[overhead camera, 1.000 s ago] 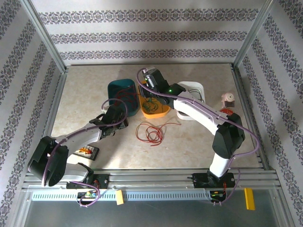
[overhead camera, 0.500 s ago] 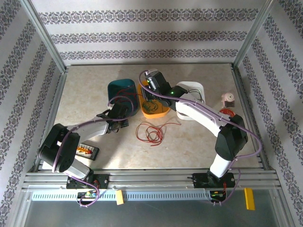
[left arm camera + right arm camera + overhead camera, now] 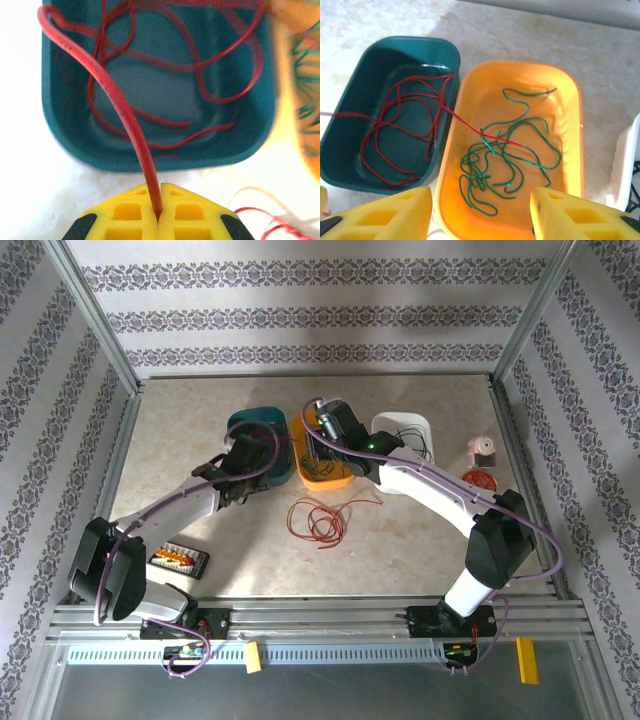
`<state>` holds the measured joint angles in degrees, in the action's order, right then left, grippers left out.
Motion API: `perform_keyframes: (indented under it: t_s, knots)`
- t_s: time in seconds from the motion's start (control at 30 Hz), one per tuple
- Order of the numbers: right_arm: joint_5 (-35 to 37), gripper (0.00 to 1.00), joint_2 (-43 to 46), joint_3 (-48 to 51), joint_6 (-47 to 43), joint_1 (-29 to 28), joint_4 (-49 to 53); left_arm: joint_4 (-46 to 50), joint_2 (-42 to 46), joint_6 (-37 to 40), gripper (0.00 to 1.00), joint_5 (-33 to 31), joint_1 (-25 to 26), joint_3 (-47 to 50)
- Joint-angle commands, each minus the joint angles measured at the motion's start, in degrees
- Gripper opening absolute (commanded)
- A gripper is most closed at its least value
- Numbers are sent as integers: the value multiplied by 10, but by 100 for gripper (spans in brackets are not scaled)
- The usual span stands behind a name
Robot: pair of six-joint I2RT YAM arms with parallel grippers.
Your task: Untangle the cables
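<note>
Red cables (image 3: 405, 105) lie looped in a teal bin (image 3: 350, 100). One red cable (image 3: 125, 115) rises over the bin's near wall (image 3: 150, 160) into my left gripper (image 3: 159, 215), which is shut on it. Its far end (image 3: 490, 136) crosses into the orange bin (image 3: 570, 150) and lies over a tangle of green cables (image 3: 520, 150). My right gripper (image 3: 480, 210) hovers open above the orange bin with nothing between its fingers. From above, the left gripper (image 3: 248, 455) is at the teal bin's near side and the right gripper (image 3: 325, 430) is over the orange bin (image 3: 340, 480). More red cable (image 3: 318, 520) lies loose on the table.
A white bin (image 3: 405, 425) with black cables (image 3: 425, 445) stands right of the orange one. A pink spool (image 3: 483, 452) and a red round object (image 3: 478, 480) sit at the right edge. A small dark tray (image 3: 178, 560) lies at the near left.
My left gripper has moved up to the teal bin's near wall and shut on a red cable. The right arm has shifted slightly to the right, still open.
</note>
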<state>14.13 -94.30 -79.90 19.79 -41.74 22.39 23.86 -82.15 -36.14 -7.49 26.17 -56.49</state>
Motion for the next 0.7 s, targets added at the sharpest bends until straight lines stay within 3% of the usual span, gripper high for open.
perform_keyframes:
  t_s: [0.0, 0.4, 0.43, 0.53, 0.6, 0.67]
  knots:
    - [2, 54, 15, 9, 12, 2, -13, 54, -32, 39, 0, 18, -28, -63]
    - [14, 54, 51, 42, 6, 4, -10, 36, -279, 75, 2, 37, -76, -263]
    - [14, 54, 54, 45, 6, 4, -11, 39, -290, 79, 14, 35, -75, -276]
    - [10, 54, 58, 51, 4, 4, -9, 41, -299, 87, 64, 35, -75, -306]
    - [5, 55, 56, 53, 5, 5, -9, 42, -299, 88, 81, 36, -76, -320]
    - [-9, 55, 53, 51, 8, 7, -8, 51, -301, 90, 86, 39, -75, -338]
